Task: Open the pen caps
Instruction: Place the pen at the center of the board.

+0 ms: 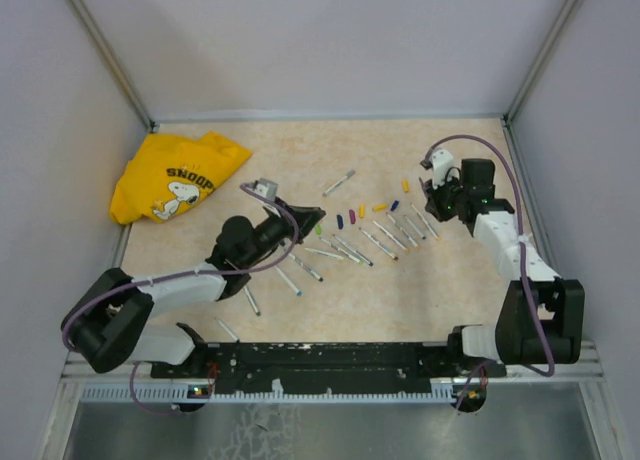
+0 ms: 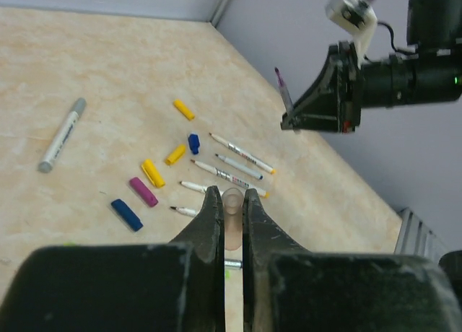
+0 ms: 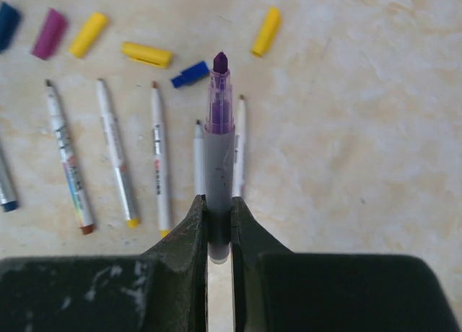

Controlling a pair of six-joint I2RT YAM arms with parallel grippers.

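My left gripper [image 2: 232, 195] is shut on a translucent pinkish pen cap [image 2: 233, 213], held off the table with its hollow end facing away from me. My right gripper [image 3: 219, 202] is shut on a grey pen [image 3: 219, 141] whose purple tip is bare and points away from the jaws. In the top view the left gripper [image 1: 311, 220] and the right gripper [image 1: 433, 189] are well apart. Loose caps lie between them: yellow [image 3: 267, 30], blue [image 3: 190, 73], yellow [image 3: 146, 54], purple [image 3: 49, 32]. Several uncapped pens [image 3: 157, 155] lie side by side beneath them.
A yellow Snoopy shirt [image 1: 175, 175] lies crumpled at the back left. One capped grey pen [image 1: 339, 183] lies alone behind the row. More pens [image 1: 305, 267] are scattered near the left arm. Walls close in the table on three sides.
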